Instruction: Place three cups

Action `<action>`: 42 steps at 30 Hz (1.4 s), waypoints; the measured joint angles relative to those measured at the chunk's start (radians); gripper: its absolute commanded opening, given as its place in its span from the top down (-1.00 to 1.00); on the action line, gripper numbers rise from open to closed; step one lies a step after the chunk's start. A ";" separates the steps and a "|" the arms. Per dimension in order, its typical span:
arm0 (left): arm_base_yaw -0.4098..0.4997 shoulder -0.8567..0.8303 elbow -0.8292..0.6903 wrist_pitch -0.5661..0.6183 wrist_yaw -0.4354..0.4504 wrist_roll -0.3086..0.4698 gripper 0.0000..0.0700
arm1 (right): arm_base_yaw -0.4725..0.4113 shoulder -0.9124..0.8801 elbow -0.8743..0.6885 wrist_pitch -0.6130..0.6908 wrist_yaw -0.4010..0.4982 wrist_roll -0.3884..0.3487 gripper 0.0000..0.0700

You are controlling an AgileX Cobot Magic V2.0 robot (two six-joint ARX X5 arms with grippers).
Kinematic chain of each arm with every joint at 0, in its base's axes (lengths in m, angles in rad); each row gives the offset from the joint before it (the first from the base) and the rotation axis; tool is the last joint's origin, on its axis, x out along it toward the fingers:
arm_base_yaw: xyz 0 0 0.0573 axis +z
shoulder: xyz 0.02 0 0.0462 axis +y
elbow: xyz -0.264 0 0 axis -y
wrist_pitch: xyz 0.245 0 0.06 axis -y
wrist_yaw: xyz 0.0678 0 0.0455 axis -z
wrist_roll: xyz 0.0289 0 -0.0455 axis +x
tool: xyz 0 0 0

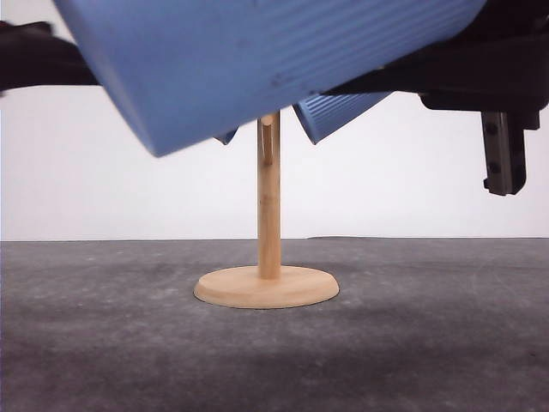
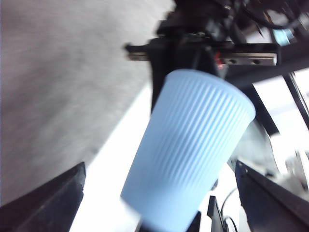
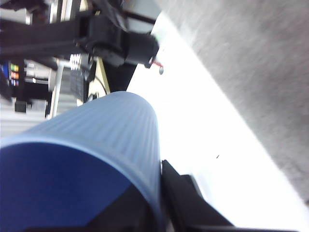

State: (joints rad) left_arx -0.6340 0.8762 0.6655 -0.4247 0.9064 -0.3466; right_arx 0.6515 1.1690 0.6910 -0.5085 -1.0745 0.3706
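Both arms are raised high above the grey table (image 1: pixel 446 343). The right gripper (image 3: pixel 159 212) appears to clasp a blue cup (image 3: pixel 87 164) held tilted over the wooden stand (image 1: pixel 268 257). The left gripper (image 2: pixel 159 227) grips another cup (image 2: pixel 188 150) near its base, and a third cup (image 1: pixel 334 116) peeks out by the stand's top.

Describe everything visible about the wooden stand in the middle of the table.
The wooden stand is pale, smooth wood: a round flat base with a rounded edge and one straight upright post rising from its middle. A short peg angles off near the top. It stands upright on the grey table. Blue cups hang close beside the peg; whether they touch it cannot be told.
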 measured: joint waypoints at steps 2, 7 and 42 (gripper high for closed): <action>-0.038 0.033 0.000 0.062 0.038 0.005 -0.73 | 0.009 0.000 0.000 0.007 -0.007 0.000 1.00; -0.126 0.112 0.000 0.168 0.103 0.008 -0.73 | 0.022 0.003 0.000 0.052 -0.056 0.008 1.00; -0.268 0.217 0.000 0.220 0.110 -0.011 0.11 | -0.113 -0.029 0.000 0.105 -0.132 0.023 0.15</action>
State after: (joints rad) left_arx -0.9016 1.0931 0.6655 -0.2050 1.0165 -0.3574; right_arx 0.5387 1.1403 0.6914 -0.4034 -1.2064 0.3939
